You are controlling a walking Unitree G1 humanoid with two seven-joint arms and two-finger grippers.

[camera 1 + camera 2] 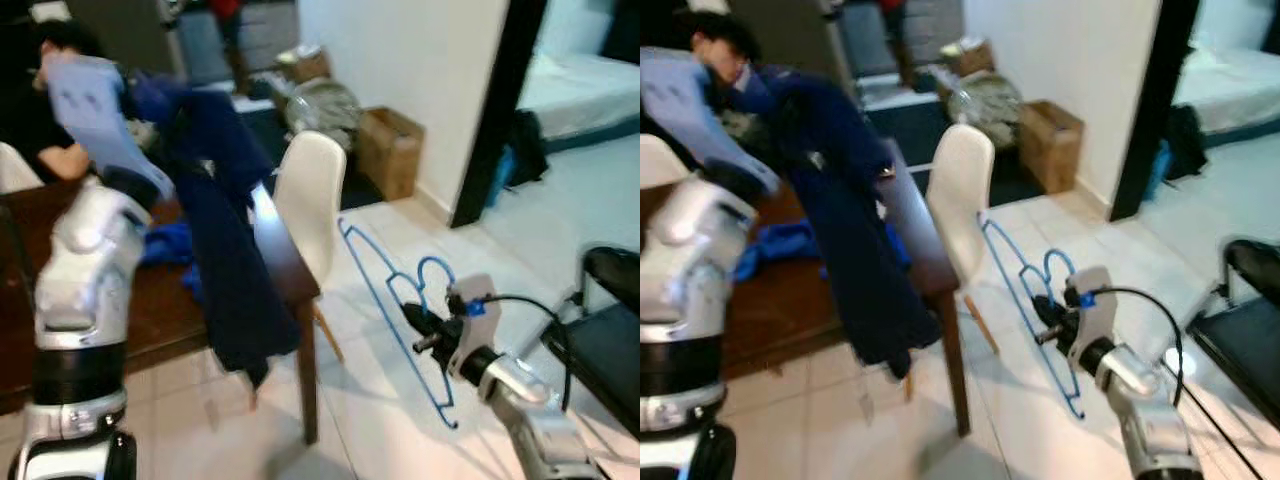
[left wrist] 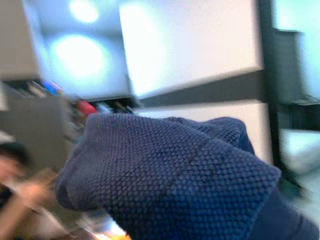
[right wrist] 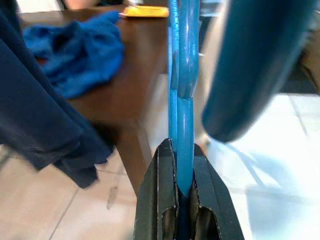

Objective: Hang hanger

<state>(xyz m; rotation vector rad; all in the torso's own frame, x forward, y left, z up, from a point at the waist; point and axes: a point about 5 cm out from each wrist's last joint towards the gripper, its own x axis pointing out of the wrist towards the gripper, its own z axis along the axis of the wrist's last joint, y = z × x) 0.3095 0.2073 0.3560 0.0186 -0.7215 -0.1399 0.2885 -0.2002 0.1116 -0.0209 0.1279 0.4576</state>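
Observation:
A blue wire hanger (image 1: pixel 385 290) is held over the tiled floor to the right of the table, with my right gripper (image 1: pixel 412 318) shut on its lower part. In the right wrist view the two black fingers (image 3: pixel 162 165) pinch the blue wire (image 3: pixel 181 75). My left arm (image 1: pixel 85 270) is raised at the left beside a dark navy garment (image 1: pixel 225 250) that hangs down past the table edge. The same navy knit cloth (image 2: pixel 175 175) lies right in front of the left wrist camera and hides the left gripper.
A dark wooden table (image 1: pixel 150 310) carries a crumpled blue cloth (image 1: pixel 170 240). A white chair (image 1: pixel 308 200) stands at its right end. A person in a black shirt (image 1: pixel 75 90) leans over the table. A cardboard box (image 1: pixel 390 150) sits by the wall, and a black frame (image 1: pixel 610 330) stands at the right.

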